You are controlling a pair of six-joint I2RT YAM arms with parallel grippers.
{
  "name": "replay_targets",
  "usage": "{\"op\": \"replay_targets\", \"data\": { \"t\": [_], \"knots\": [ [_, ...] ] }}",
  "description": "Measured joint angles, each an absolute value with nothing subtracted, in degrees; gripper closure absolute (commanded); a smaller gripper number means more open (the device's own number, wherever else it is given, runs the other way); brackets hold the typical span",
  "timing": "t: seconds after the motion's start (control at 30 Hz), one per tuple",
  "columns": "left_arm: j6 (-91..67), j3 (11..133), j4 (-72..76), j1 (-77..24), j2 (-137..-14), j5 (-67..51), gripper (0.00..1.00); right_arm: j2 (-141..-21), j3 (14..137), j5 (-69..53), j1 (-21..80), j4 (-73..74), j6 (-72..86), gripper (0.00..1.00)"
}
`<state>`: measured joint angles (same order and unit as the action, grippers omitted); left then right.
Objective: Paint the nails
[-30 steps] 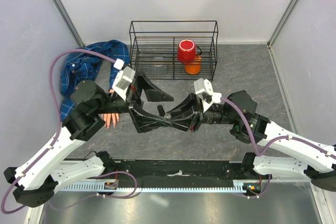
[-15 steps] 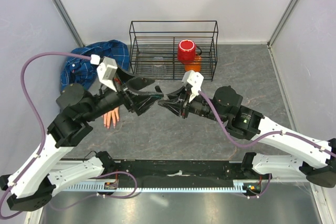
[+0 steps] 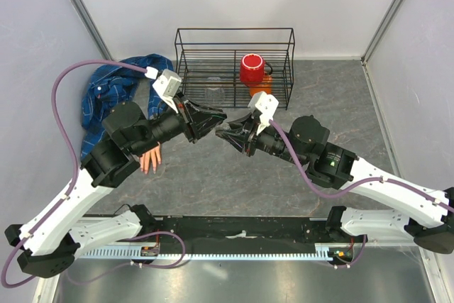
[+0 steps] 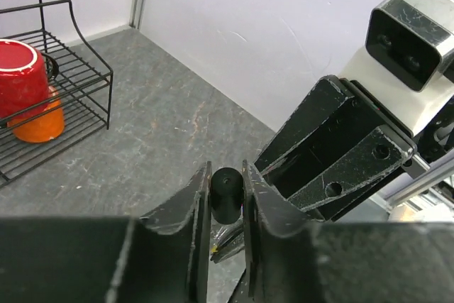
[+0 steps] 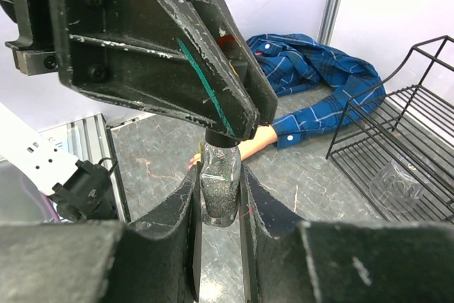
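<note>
The fake hand lies flat at the left, its blue plaid sleeve running back; the nails at its fingertips are too small to make out. In the right wrist view the hand shows behind the bottle. My right gripper is shut on a small glittery bottle, held in the air near the table's middle. My left gripper meets it from the left and is shut on the bottle's black cap. Both fingers press the cap's sides.
A black wire rack stands at the back with an upturned red cup on an orange object and a clear glass piece. White walls close in left, right and behind.
My left gripper has closed from wide open onto the cap. Both arms moved a little, staying high over the table; the right gripper kept hold of the bottle.
</note>
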<state>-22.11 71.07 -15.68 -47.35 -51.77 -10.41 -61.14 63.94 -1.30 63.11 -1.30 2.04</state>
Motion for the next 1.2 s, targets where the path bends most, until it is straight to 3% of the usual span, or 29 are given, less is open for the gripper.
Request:
{"op": "replay_targets", "data": {
  "t": [0.07,0.27,0.47,0.6,0.63,0.67,0.73,0.77,0.83,0.97,1.2],
  "knots": [
    [-22.3,71.1,-15.6,-47.3,-51.8,-11.6,0.98,-61.0,63.9,-1.2,63.2,-1.2,2.1,1.00],
    [-22.4,70.6,-10.0,-46.7,-52.6,-22.6,0.98,-57.2,62.6,-5.1,63.2,-1.7,3.0,1.00],
    [-27.3,63.0,13.0,-46.6,-52.1,-45.5,0.98,-53.0,58.4,-24.9,62.5,-10.1,11.7,1.00],
    [-30.2,62.6,20.8,-47.0,-52.7,-53.9,0.98,-54.5,57.5,-33.9,62.5,-17.1,17.0,1.00],
    [-30.3,63.0,21.0,-47.0,-53.1,-54.6,0.94,-54.5,57.5,-34.7,62.5,-17.3,17.3,1.00],
    [-30.3,63.6,20.5,-47.1,-53.6,-55.0,0.74,-54.4,57.5,-34.9,62.4,-17.4,17.2,1.00],
    [-29.5,65.6,17.3,-47.1,-54.3,-54.8,0.51,-54.2,57.5,-34.3,62.3,-17.0,16.9,1.00],
    [-28.3,66.8,14.5,-47.2,-54.5,-53.2,0.32,-54.1,57.5,-33.6,62.3,-16.6,16.4,1.00],
    [-25.7,68.3,9.3,-47.2,-54.7,-49.3,0.18,-54.2,58.1,-31.8,62.5,-14.9,14.3,1.00],
    [-22.3,69.3,-1.6,-47.0,-53.4,-36.8,0.13,-55.7,60.6,-25.2,62.8,-8.6,9.4,1.00],
    [-21.2,72.6,-15.4,-47.0,-48.2,-11.7,0.25,-60.8,64.9,-11.1,62.9,-0.3,2.5,1.00]
  ]
}}
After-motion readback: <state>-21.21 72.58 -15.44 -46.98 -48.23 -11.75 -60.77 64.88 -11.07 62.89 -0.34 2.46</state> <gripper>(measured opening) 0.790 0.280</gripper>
